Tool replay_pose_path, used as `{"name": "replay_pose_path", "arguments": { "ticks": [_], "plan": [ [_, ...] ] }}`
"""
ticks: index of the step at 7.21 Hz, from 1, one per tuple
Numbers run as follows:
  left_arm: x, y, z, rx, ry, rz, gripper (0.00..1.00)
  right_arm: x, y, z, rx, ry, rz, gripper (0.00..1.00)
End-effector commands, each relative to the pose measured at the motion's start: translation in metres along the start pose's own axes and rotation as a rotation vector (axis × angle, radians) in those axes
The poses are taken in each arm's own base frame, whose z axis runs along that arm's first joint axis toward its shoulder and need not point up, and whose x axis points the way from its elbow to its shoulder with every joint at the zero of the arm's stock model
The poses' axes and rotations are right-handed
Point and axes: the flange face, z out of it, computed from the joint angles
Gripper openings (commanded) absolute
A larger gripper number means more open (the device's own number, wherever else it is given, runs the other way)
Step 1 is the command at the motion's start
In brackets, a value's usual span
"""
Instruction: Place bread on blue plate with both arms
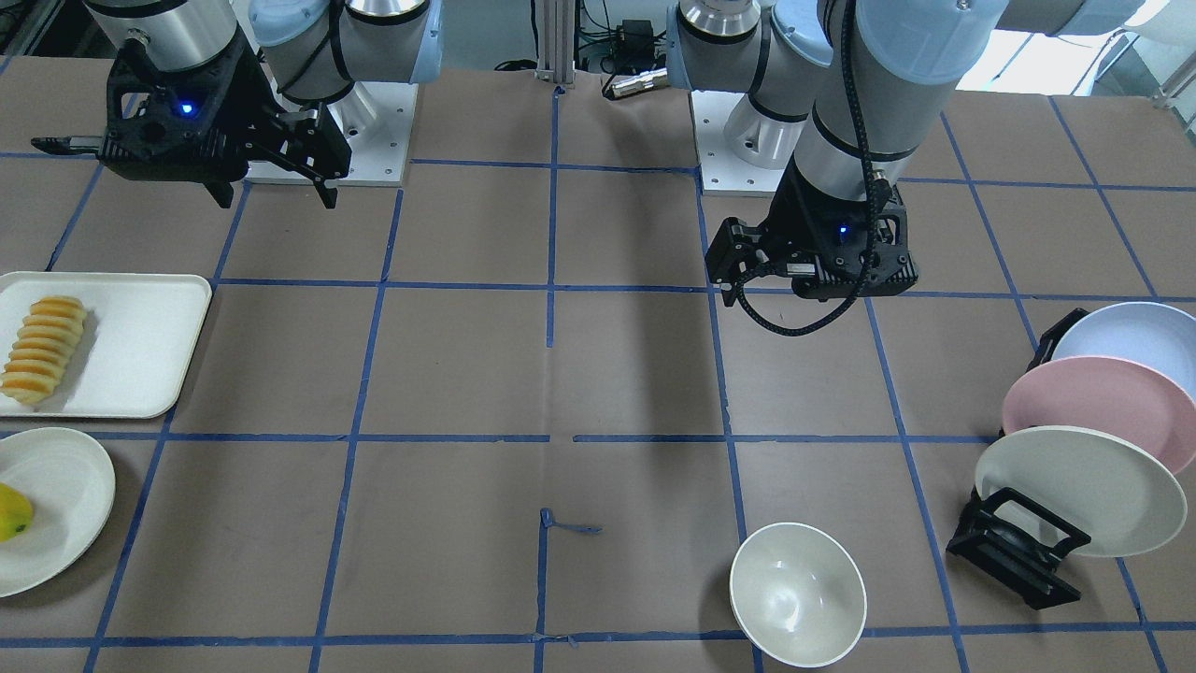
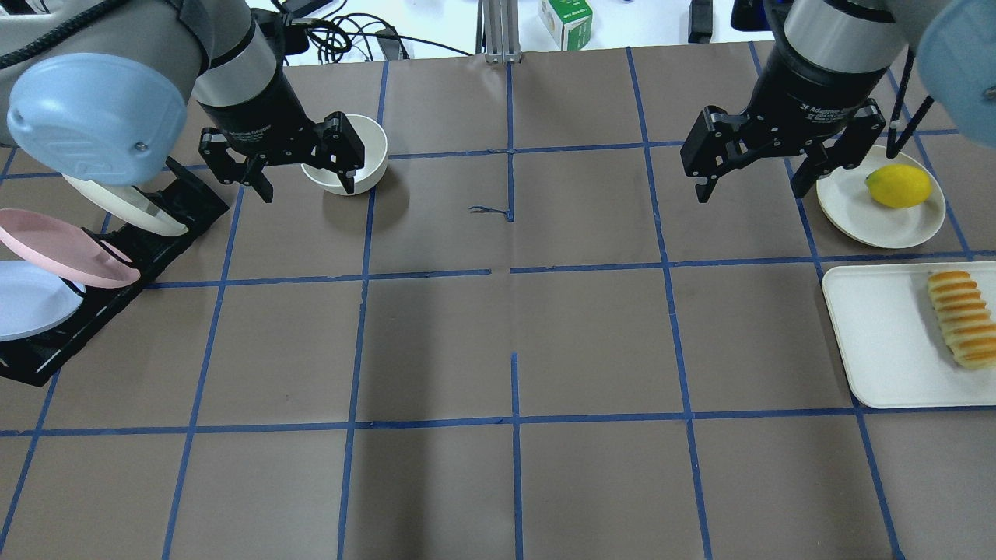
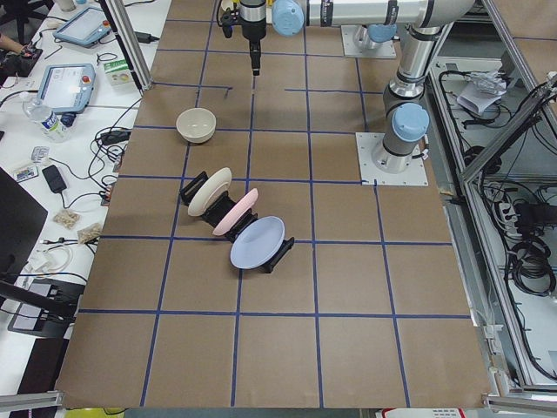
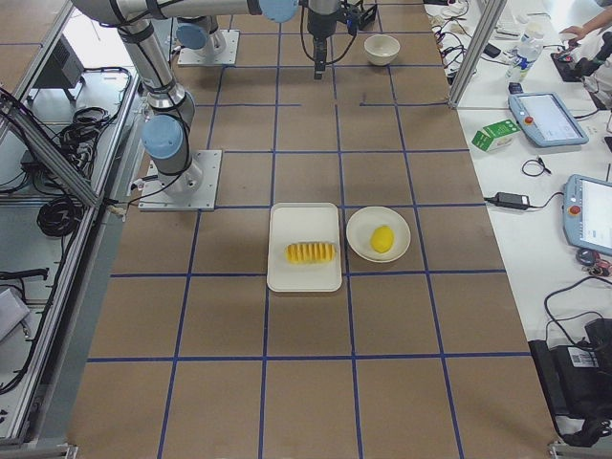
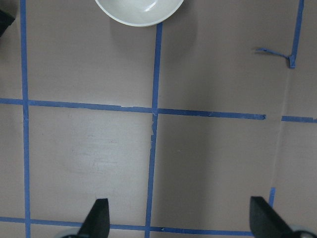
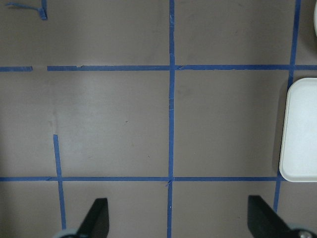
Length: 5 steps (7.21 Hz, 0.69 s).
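The bread (image 2: pixel 961 317), a sliced yellow-orange loaf, lies on a white tray (image 2: pixel 879 334) at the table's right side; it also shows in the front view (image 1: pixel 42 348). The pale blue plate (image 2: pixel 23 299) stands tilted in a black rack (image 2: pixel 156 233) at the far left, in front of a pink plate (image 2: pixel 62 249) and an off-white plate (image 2: pixel 132 206). My left gripper (image 2: pixel 307 187) is open and empty, in the air in front of a white bowl (image 2: pixel 369 140). My right gripper (image 2: pixel 751 193) is open and empty, in the air to the left of the lemon's plate and well away from the bread.
A lemon (image 2: pixel 899 187) sits on a small off-white plate (image 2: pixel 856 218) beside the tray. The left wrist view shows the bowl (image 5: pixel 138 10) above bare taped tabletop. The right wrist view shows the tray's edge (image 6: pixel 302 129) at right.
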Motion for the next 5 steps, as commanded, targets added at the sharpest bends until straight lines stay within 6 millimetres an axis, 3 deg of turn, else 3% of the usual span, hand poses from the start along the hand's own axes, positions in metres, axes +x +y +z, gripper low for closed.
{"name": "replay_pose_path", "arguments": {
  "ticks": [1,3,4,5],
  "plan": [
    [-0.001,0.001,-0.004,0.008,-0.002,-0.001,1.00,0.000,0.000,0.000,0.000,0.000,-0.001,1.00],
    [-0.006,-0.002,-0.009,0.018,-0.007,-0.010,1.00,0.000,-0.001,0.001,-0.003,-0.002,-0.001,1.00],
    [-0.015,0.002,-0.024,0.044,-0.009,-0.025,1.00,0.000,-0.003,0.004,-0.011,0.001,-0.003,1.00],
    [-0.039,0.002,-0.036,0.065,-0.035,-0.069,1.00,0.000,-0.003,0.004,-0.009,0.001,-0.010,1.00]
  ]
}}
